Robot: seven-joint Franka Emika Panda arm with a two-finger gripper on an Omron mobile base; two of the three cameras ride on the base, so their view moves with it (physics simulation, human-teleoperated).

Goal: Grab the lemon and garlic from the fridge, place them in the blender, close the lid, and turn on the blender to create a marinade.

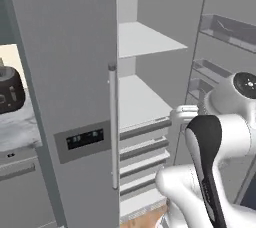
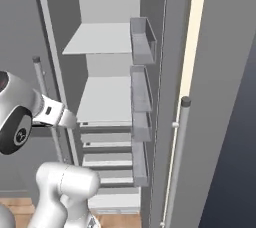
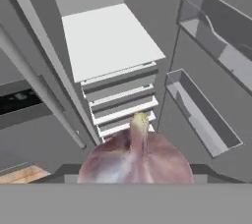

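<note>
Garlic (image 3: 135, 161) held in the gripper (image 3: 135, 179) before the open fridge (image 1: 65, 72).
Hand view: pinkish bulb, clamped, against white shelves (image 3: 110, 39); left base view adds the bar handle (image 1: 113, 127) and display panel (image 1: 85, 138).

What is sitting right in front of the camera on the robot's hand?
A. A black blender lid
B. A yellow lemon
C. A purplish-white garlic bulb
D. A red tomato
C: the hand view shows a garlic bulb with purplish-white skin and a pale stem tip, close at the bottom of the picture, with the open fridge and its white shelves behind it.
</note>
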